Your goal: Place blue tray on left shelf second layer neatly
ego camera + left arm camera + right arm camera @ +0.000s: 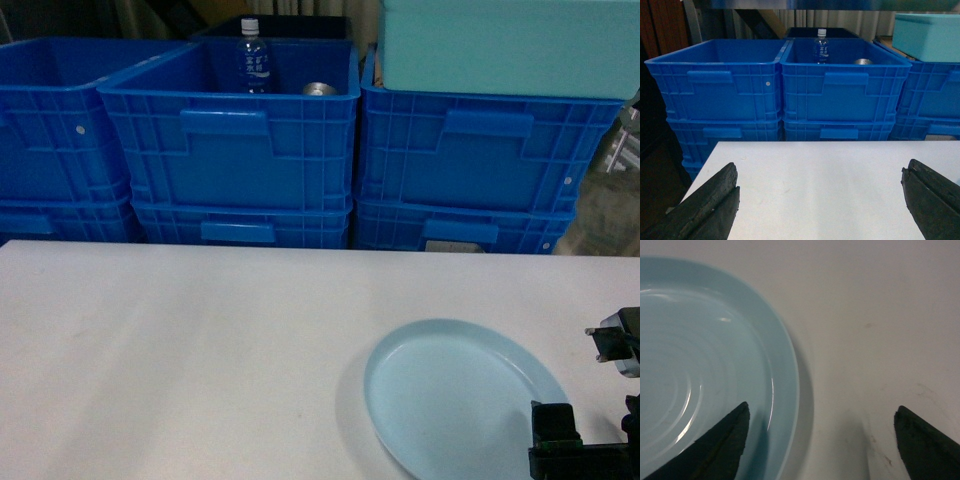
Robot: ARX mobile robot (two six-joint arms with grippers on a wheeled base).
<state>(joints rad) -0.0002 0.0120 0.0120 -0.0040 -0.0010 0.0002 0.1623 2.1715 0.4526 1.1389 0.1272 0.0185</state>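
The pale blue tray [460, 395] lies flat on the white table [200, 340], near its front right. My right gripper [583, 385] is open at the tray's right rim. In the right wrist view the tray [705, 355] fills the left half; the right gripper [822, 412] straddles its rim, one finger over the tray's inside and the other over bare table, with nothing gripped. My left gripper [820, 185] stands open over bare table, out of the head view. A grey metal upright [690, 20] rises behind the crates; which shelf layer it belongs to I cannot tell.
Stacked dark-blue crates [240, 150] form a wall right behind the table's far edge. The middle top crate holds a water bottle [251, 55] and a metal can [320, 89]. A teal rectangular bin [500, 45] sits on the right crate stack.
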